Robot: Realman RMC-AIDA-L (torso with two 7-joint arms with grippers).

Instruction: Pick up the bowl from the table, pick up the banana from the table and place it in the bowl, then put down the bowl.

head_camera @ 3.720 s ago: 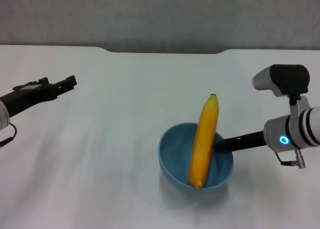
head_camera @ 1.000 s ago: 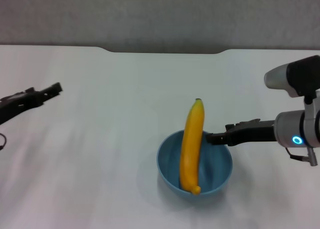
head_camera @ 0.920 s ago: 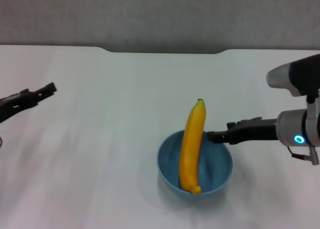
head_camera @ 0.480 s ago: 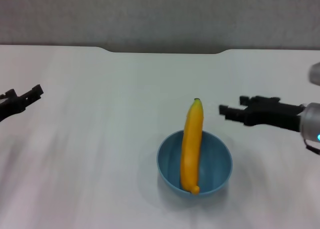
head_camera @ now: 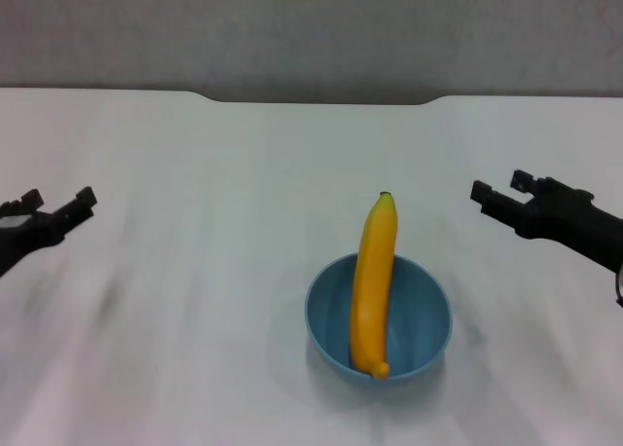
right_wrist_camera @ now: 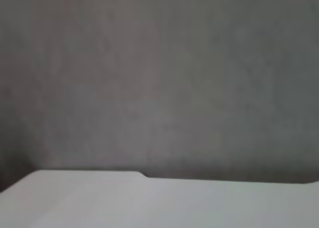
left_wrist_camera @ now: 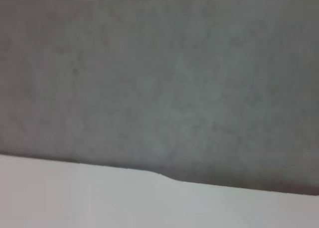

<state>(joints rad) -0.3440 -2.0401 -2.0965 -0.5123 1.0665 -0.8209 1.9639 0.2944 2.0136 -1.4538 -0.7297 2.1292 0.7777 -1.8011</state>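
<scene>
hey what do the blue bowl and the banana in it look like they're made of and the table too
The bowl: probably plastic or glazed ceramic, going by its smooth light-blue surface with a soft sheen; the look does not settle which. The banana: evenly yellow-orange, smooth and unblemished, so it could be a plastic replica, though a real fruit is possible. The table: a plain white matte top, likely laminate.

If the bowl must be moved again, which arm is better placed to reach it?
Probably the right. The right gripper is nearer the bowl than the left gripper at the table's far left. Both are open.
</scene>
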